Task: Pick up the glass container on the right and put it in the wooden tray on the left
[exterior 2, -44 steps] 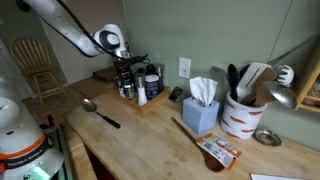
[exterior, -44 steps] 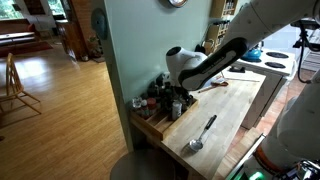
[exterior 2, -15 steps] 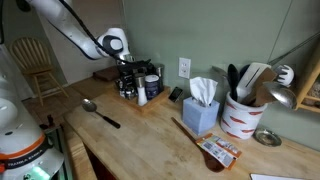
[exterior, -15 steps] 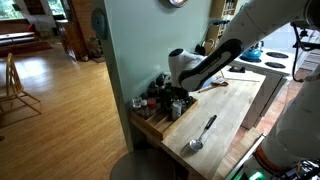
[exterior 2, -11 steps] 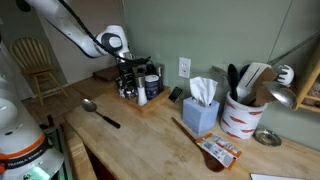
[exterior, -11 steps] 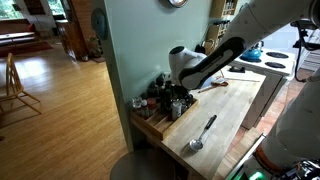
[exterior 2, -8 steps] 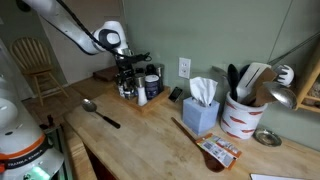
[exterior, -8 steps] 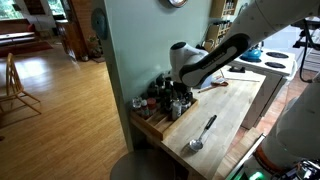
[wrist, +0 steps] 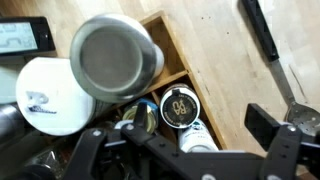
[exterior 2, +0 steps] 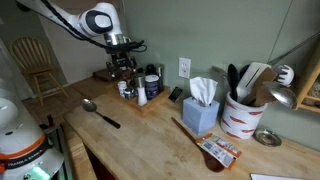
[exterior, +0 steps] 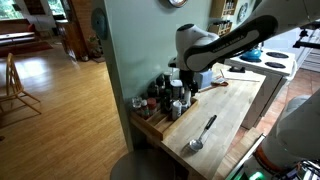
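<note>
Tool [exterior 2: 122,63] hangs above the wooden tray [wrist: 176,55], jaws wide and empty. Placement appears complete; only withdrawal remains.

soft indoor daylight, low resolution, blurry wrist view

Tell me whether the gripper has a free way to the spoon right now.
Probably yes. The spoon lies alone on bare countertop, apart from the tray of jars. The gripper hangs above that tray, fingers spread and seemingly empty, and nothing stands between them.
</note>
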You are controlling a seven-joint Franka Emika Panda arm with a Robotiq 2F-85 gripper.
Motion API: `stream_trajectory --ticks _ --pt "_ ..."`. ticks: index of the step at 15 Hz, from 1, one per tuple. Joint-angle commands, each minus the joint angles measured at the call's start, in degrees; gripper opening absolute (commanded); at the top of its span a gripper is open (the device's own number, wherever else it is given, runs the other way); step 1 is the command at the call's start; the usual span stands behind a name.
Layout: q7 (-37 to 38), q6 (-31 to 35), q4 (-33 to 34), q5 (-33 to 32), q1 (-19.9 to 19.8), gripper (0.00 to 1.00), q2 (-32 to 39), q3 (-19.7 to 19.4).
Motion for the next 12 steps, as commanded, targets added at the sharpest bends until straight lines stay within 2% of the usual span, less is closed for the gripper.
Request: stream_trajectory --ticks 1,12 --pt "6.6 -6.6 -1.8 2.6 -0.3 1.00 -8.1 -1.8" --pt "21.5 -17.8 -3.3 4.1 -5.8 1.00 -23.7 -12.8"
